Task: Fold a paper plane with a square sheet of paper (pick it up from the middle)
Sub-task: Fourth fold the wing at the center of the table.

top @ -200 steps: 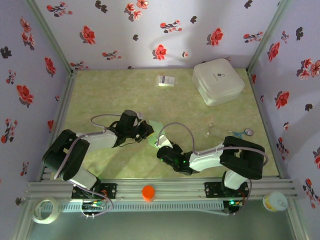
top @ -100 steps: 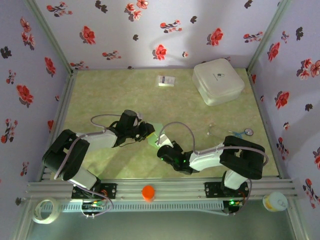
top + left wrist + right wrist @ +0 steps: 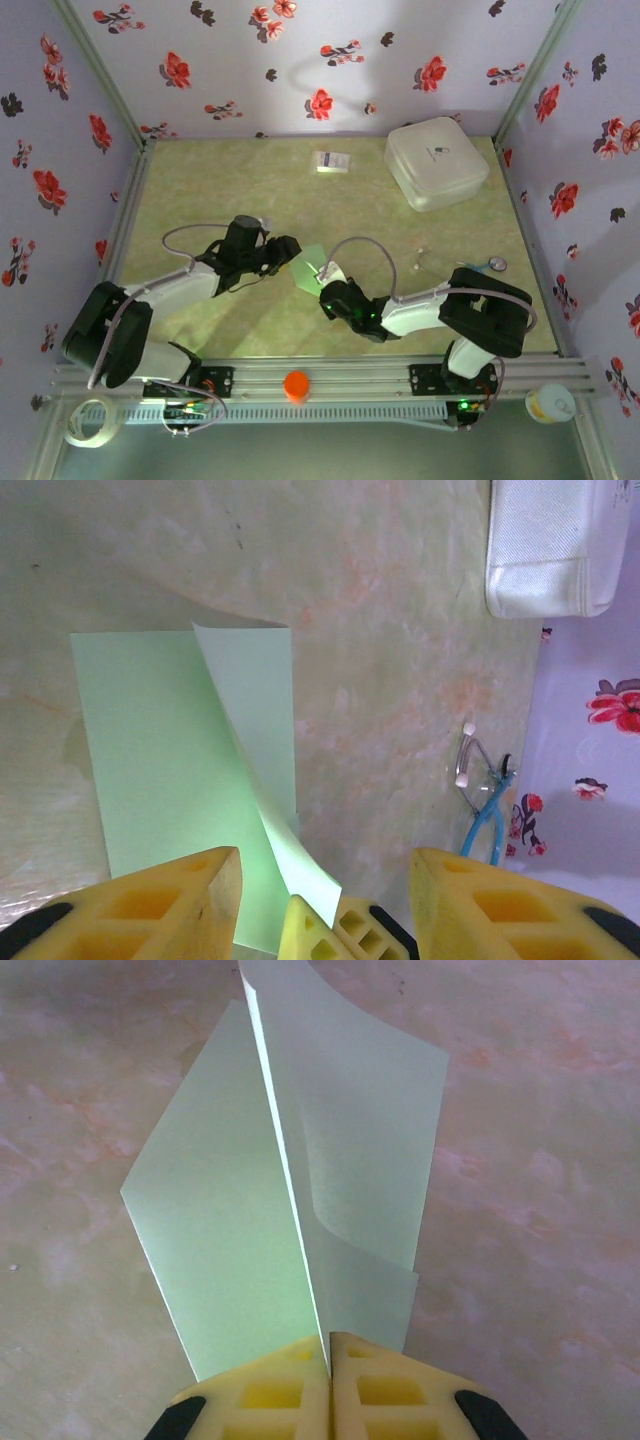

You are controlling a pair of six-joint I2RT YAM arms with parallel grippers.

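One square sheet of paper (image 3: 308, 264): pale mint green, creased down its middle (one half lifted, curling), centre of overhead frame.

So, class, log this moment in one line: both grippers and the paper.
left gripper: open, not gripping paper | right gripper: shut on paper's fold | paper: part-folded, one flap raised, on table

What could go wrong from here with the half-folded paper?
1. The right gripper is shut on the paper at one end of its crease alone. The far end curls up loose, so the fold may spring open or set crooked.
2. The left gripper hangs open close to the right one. If it closes or moves, it could bump the other gripper or snag the paper.
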